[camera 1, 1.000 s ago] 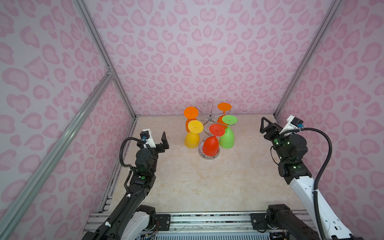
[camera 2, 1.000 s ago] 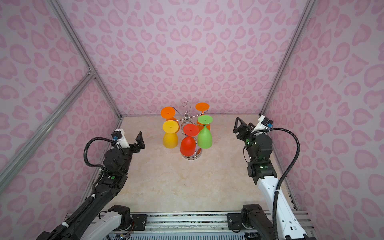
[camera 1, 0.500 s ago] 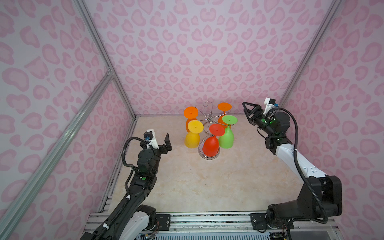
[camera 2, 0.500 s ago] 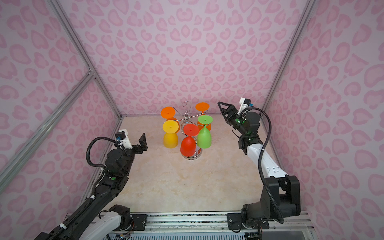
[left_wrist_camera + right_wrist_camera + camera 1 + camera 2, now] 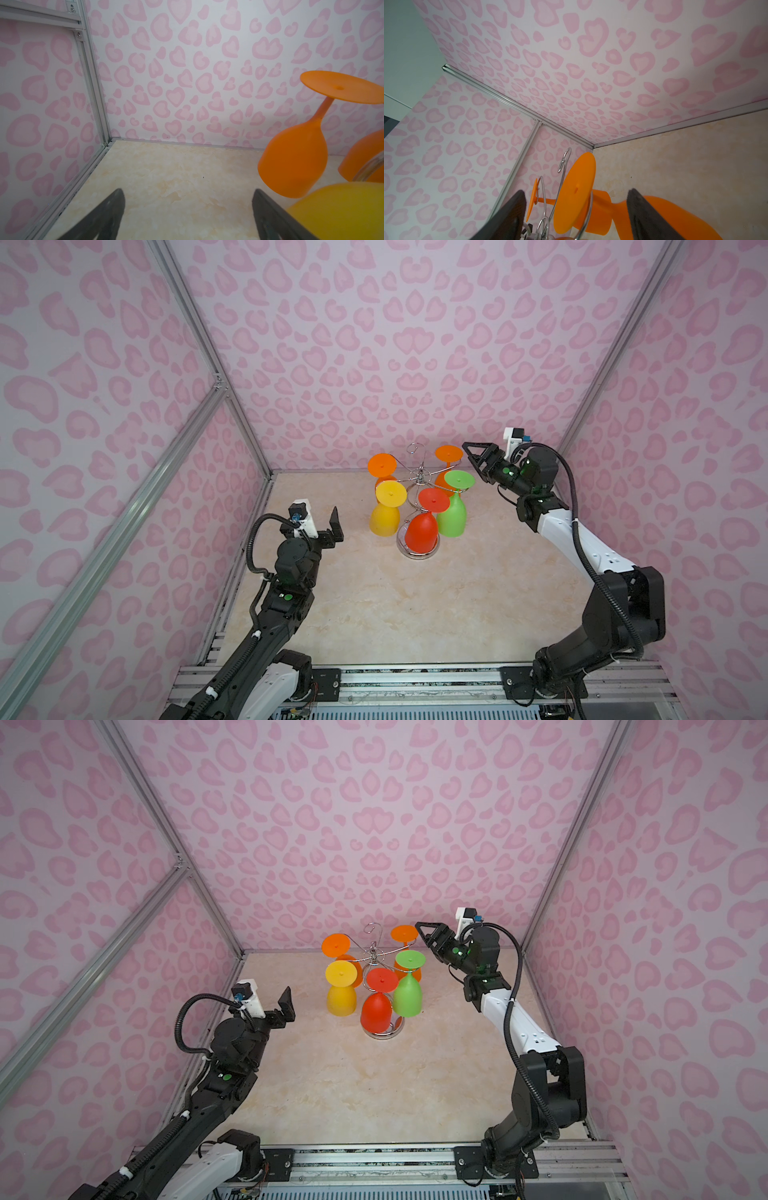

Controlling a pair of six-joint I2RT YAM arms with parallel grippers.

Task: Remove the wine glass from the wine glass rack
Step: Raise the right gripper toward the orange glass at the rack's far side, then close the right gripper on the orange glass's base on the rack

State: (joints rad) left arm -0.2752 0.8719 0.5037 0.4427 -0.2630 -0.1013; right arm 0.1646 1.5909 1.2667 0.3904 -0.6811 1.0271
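Standing spread apart, the right fingers (image 5: pixel 510 216) pinch nothing. In the right wrist view the round foot of the orange wine glass (image 5: pixel 575 193) shows in the gap between them and touches neither finger. Whether the foot is inside the gap or just past the tips cannot be told. In both top views the same glass (image 5: pixel 449 454) hangs upside down at the back right of the wine glass rack (image 5: pixel 422 477), and the fingertips are level with its foot and just beside it.

The left fingers (image 5: pixel 108 214) are likewise spread wide and empty. They hover above the surface (image 5: pixel 374 605), left of the rack and apart from it. In the left wrist view the bowl of the yellow wine glass (image 5: pixel 332 212) shows close beside one finger.

The chrome rack stands upright on its round base at the back middle of the beige marbled surface. Four more glasses hang from it, feet up:
- the yellow wine glass at front left
- a second orange glass (image 5: pixel 381 464) behind the yellow one
- a red wine glass (image 5: pixel 421 531) at the front, over the base
- a green wine glass (image 5: pixel 452 520) at front right

Pink heart-patterned walls (image 5: pixel 395 344) enclose the cell on three sides.
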